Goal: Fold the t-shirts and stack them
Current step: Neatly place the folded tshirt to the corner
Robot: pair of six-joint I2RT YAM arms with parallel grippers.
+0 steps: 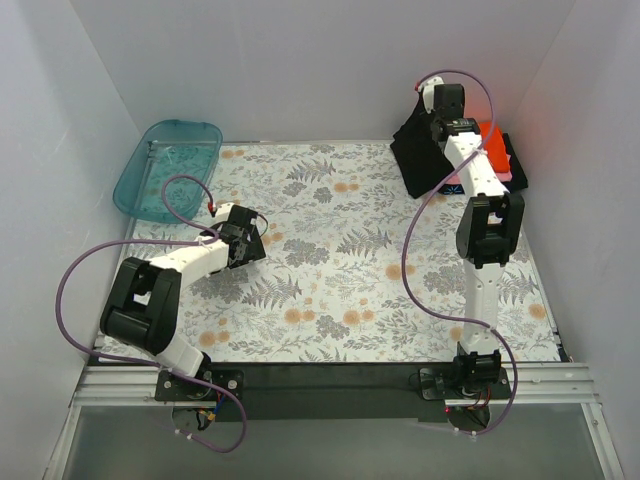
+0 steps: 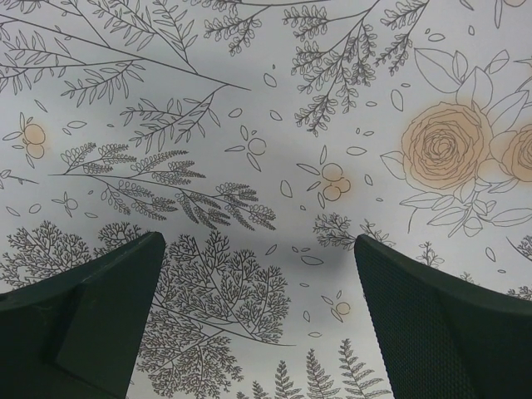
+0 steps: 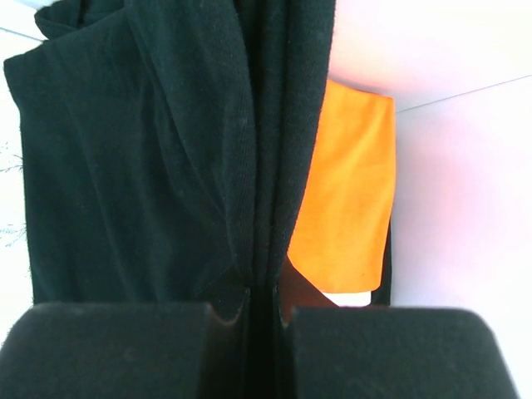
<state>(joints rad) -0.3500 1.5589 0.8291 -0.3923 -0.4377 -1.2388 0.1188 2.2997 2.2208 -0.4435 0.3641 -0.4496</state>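
— What have the right jaws got?
— They're pinched tight on a gathered fold of the black t-shirt (image 3: 125,166): soft knit, hanging like a tent over the far right corner of the table (image 1: 330,250), partly hidden by the arm
— And behind it?
— A flat orange t-shirt (image 3: 349,191), with a pink t-shirt (image 1: 506,172) showing only as a sliver. The left jaws stand spread, low over the table's flowered print

right wrist: large plain black cloth t-shirt (image 3: 125,166) cut off by top edge, covering left side of bright orange folded cloth t-shirt (image 3: 349,191) | top: right arm (image 1: 487,225) hides most of pink cloth t-shirt (image 1: 507,173), only a sliver shows | left wrist: left gripper (image 2: 258,258) fingers (image 2: 91,332) run off bottom edge
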